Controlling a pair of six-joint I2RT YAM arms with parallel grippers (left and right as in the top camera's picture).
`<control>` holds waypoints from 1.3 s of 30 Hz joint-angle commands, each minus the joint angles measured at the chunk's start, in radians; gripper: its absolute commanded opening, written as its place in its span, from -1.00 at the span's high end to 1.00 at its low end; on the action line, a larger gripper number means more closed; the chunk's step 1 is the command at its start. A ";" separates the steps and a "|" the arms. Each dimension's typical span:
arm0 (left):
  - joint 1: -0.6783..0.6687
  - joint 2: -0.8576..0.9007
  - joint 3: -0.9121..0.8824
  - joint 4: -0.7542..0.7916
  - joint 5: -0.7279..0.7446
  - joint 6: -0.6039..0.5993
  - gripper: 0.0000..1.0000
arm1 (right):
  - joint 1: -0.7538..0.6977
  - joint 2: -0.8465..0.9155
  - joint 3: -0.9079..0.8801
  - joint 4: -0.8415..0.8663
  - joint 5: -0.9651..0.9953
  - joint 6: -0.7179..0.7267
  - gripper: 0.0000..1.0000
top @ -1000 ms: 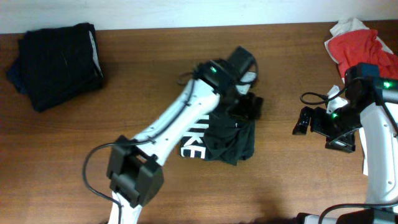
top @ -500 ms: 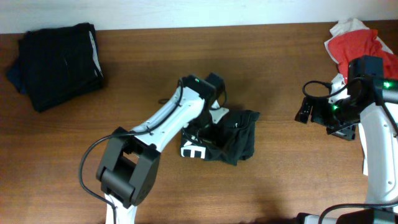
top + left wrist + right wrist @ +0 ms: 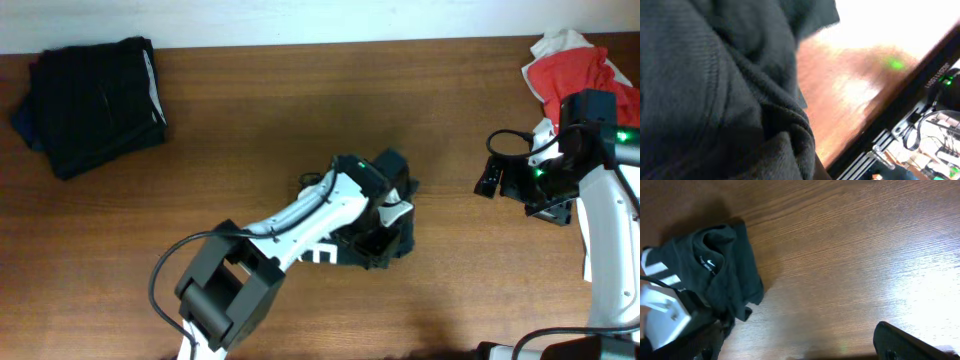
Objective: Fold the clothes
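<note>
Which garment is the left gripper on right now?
The dark T-shirt with white lettering, bunched mid-table: the left gripper is closed in its cloth. The black folded pile and the red garment lie apart at far corners.

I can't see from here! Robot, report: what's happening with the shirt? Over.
Left tool shut on the bunched black T-shirt. Right tool open, empty, off to the side. Red garment and black folded pile lie apart at corners.

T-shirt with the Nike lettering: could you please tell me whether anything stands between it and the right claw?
Nothing visible does: only wooden table surface lies between the right claw and the T-shirt.
</note>
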 commanded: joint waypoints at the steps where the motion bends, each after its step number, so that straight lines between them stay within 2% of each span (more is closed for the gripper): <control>1: -0.081 -0.018 -0.004 0.018 0.014 -0.032 -0.68 | 0.005 -0.014 0.010 0.000 0.009 0.004 -0.97; 2: -0.087 -0.018 -0.003 0.020 0.014 -0.032 -0.74 | 0.005 -0.014 0.010 0.000 0.009 0.004 -0.97; 4: -0.083 -0.023 0.015 0.011 0.014 -0.032 -0.74 | 0.005 -0.014 0.010 0.000 0.009 0.004 -0.98; 6: -0.056 -0.061 0.047 -0.008 0.014 -0.032 -0.85 | 0.005 -0.014 0.010 0.000 0.009 0.004 -0.97; 11: 0.080 -0.198 0.063 -0.009 0.023 -0.032 -0.86 | 0.005 -0.014 0.010 0.000 0.009 0.004 -0.97; 13: 0.098 -0.194 0.056 -0.043 0.004 -0.075 -0.84 | 0.005 -0.014 0.010 0.000 0.009 0.004 -0.98; 15: 0.100 -0.180 0.020 -0.084 -0.115 -0.189 -0.81 | 0.005 -0.014 0.010 0.000 0.009 0.004 -0.97; 16: 0.100 -0.175 -0.024 -0.059 -0.115 -0.231 -0.81 | 0.005 -0.014 0.010 0.000 0.009 0.004 -0.98; 19: 0.079 -0.163 -0.115 0.063 -0.052 -0.238 -0.78 | 0.005 -0.014 0.010 0.000 0.009 0.004 -0.98; 23: 0.027 -0.162 -0.222 0.267 -0.027 -0.261 -0.42 | 0.005 -0.014 0.010 0.000 0.009 0.004 -0.97; 25: 0.001 -0.162 -0.227 0.326 -0.030 -0.261 0.25 | 0.005 -0.014 0.010 0.000 0.009 0.004 -0.97; 26: -0.008 -0.162 -0.227 0.330 -0.030 -0.261 0.53 | 0.005 -0.014 0.010 0.000 0.009 0.004 -0.97; 27: -0.021 -0.162 -0.227 0.338 -0.031 -0.261 0.73 | 0.005 -0.014 0.010 0.000 0.009 0.004 -0.97; 32: -0.139 -0.162 -0.230 0.378 -0.039 -0.260 0.75 | 0.005 -0.014 0.010 0.000 0.009 0.004 -0.97; 33: -0.156 -0.162 -0.232 0.380 -0.039 -0.259 0.67 | 0.005 -0.014 0.010 0.000 0.009 0.004 -0.97; 34: -0.173 -0.162 -0.232 0.380 -0.038 -0.253 0.43 | 0.005 -0.014 0.010 0.000 0.009 0.004 -0.97; 35: -0.184 -0.162 -0.232 0.380 -0.038 -0.252 -0.26 | 0.005 -0.014 0.010 0.000 0.009 0.004 -0.98; 36: -0.191 -0.162 -0.232 0.380 -0.038 -0.252 -0.66 | 0.005 -0.014 0.010 0.000 0.009 0.004 -0.97; 37: -0.193 -0.163 -0.229 0.378 -0.038 -0.253 -0.92 | 0.005 -0.014 0.010 0.000 0.009 0.004 -0.97; 39: -0.178 -0.183 -0.220 0.357 -0.038 -0.253 -0.95 | 0.005 -0.014 0.010 0.000 0.009 0.004 -0.97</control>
